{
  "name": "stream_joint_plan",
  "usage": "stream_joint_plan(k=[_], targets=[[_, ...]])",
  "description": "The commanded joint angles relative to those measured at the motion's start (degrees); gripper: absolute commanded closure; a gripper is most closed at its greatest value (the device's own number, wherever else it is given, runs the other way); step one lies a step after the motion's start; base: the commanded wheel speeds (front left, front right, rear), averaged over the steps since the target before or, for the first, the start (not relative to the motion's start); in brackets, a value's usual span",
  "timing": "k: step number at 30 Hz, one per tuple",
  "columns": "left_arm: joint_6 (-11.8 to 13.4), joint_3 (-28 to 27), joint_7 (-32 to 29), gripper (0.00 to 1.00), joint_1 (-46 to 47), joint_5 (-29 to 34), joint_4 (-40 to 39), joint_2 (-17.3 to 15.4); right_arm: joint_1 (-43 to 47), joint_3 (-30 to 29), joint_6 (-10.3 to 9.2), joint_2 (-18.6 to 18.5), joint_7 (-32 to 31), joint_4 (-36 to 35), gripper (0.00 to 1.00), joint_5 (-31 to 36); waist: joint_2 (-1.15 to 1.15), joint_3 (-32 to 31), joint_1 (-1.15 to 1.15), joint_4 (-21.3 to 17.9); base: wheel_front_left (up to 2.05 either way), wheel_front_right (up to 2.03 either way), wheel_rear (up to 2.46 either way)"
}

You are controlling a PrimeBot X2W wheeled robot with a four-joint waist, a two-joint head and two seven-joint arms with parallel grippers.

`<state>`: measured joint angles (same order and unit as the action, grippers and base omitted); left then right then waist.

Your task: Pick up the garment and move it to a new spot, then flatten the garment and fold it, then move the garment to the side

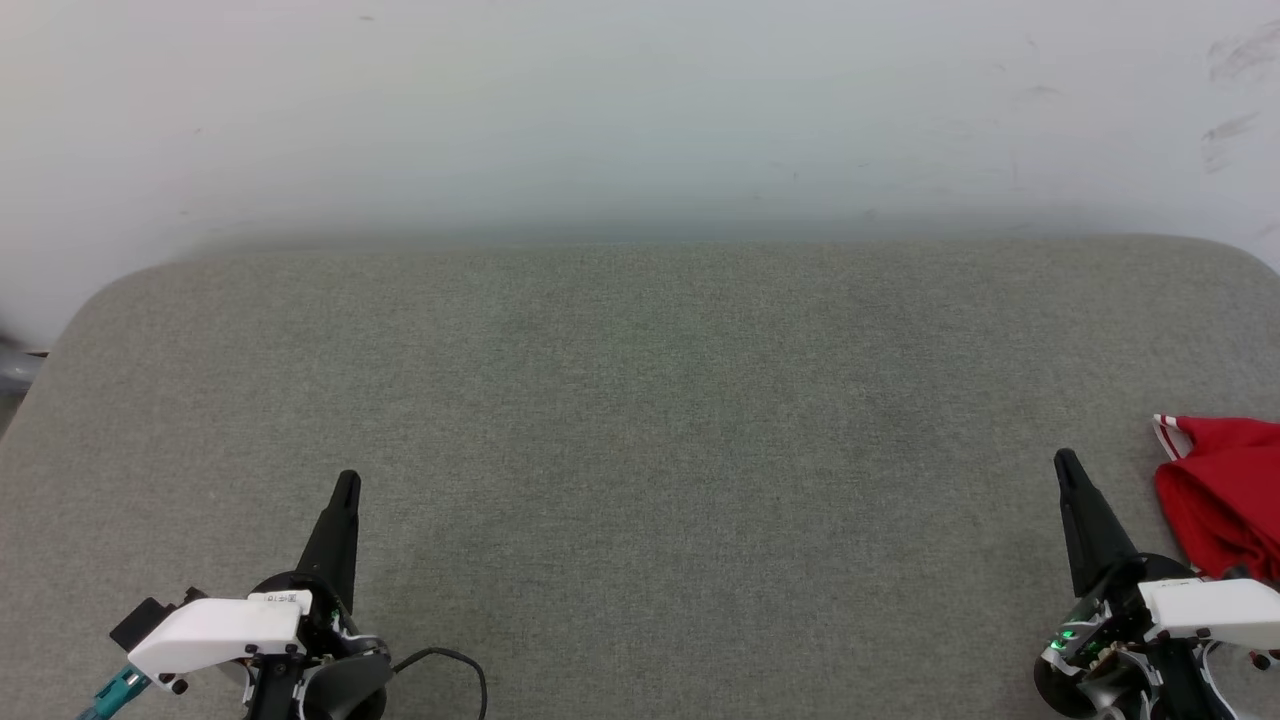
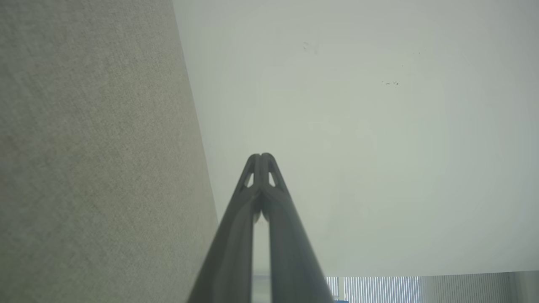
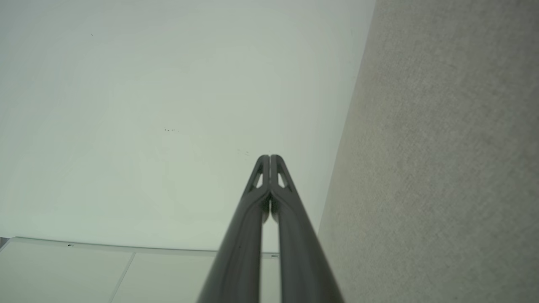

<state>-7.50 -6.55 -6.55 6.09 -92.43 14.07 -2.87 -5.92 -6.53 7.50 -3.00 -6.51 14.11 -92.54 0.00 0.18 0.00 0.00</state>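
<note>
The garment (image 1: pixel 1225 500), red with a bit of red-and-white striped trim, lies bunched at the right edge of the head view, partly cut off by the frame. My right gripper (image 1: pixel 1066 462) stands just left of it, apart from the cloth, shut and empty; its fingertips meet in the right wrist view (image 3: pixel 269 158). At the lower left my left gripper (image 1: pixel 347 482) is far from the garment, also shut with nothing in it, tips together in the left wrist view (image 2: pixel 261 156).
A grey fabric-covered table (image 1: pixel 640 400) with rounded far corners spans the head view. A pale wall (image 1: pixel 640 110) rises behind its far edge. A black cable (image 1: pixel 455 662) loops by my left wrist.
</note>
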Motion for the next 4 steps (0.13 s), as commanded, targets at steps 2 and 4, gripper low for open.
stream_joint_plan(k=[2,4], targets=[[-0.1,-0.1,-0.1,1.0,0.3,0.0,0.0,0.1,-0.7,-0.1,-0.02,0.2,-0.1,0.1,1.0,0.4,0.0,0.0,0.0,0.0,0.0,0.0,0.0],[-0.1,-0.1,-0.1,1.0,0.3,0.0,0.0,0.1,-0.7,-0.1,-0.02,0.2,-0.1,0.1,1.0,0.4,0.0,0.0,0.0,0.0,0.0,0.0,0.0]])
